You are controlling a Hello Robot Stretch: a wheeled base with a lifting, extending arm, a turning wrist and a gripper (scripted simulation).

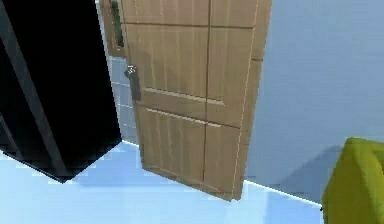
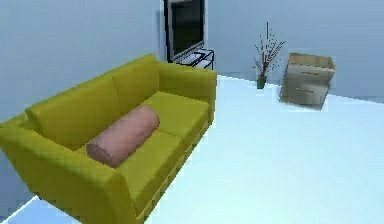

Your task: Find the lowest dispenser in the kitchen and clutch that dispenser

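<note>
My forward view faces the door (image 1: 195, 90) close up; its five-o'clock sofa (image 1: 358, 185) is shared with my downward-looking side view.

A wooden door (image 1: 195, 90) blocks ahead; a yellow sofa (image 2: 110, 130) crowds the side, bare floor (image 2: 290, 160) beyond.

Nothing of the robot's own body can be told here.

Wood-grain door (image 1: 195, 90); matt cloth sofa (image 2: 120, 130).
</note>
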